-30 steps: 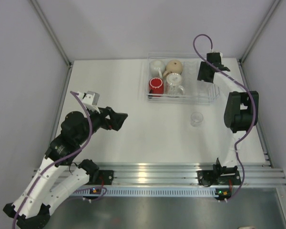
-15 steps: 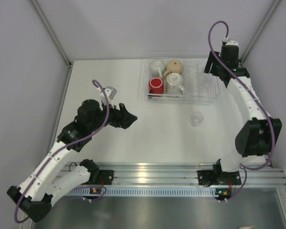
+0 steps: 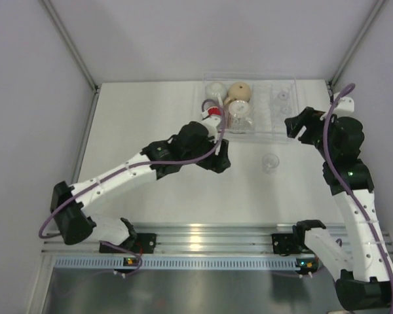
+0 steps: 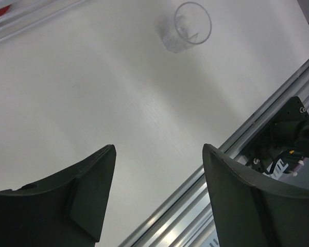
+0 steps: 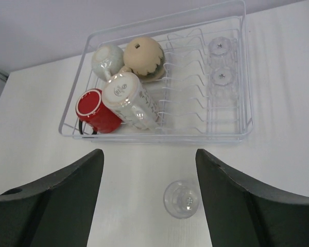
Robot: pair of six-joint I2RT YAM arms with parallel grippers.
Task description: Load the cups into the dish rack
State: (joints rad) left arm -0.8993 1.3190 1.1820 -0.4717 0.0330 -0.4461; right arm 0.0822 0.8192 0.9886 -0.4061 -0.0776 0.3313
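Left arm: the left gripper [image 4: 159,154] is hanging wide open and empty over the bare table [image 3: 150,111], with the lone glass [image 4: 188,25] sitting ahead of its fingertips, well apart.
Right arm: the right gripper [image 5: 149,154] is also gaping empty, with that glass showing between its fingers, untouched.
Remaining: one glass is standing outside, near the rack's front edge, apparently the last.
Loaded: the dish rack [image 5: 195,138] is holding a red mug [image 5: 95,110], printed cup [image 5: 129,98], white mug [image 5: 107,60], tan mug [image 5: 144,57] and two small glasses [image 5: 220,75].

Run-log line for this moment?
dish rack: four cups, two glasses inside | clear glass: on table | left end effector: open, empty | right end effector: open, empty
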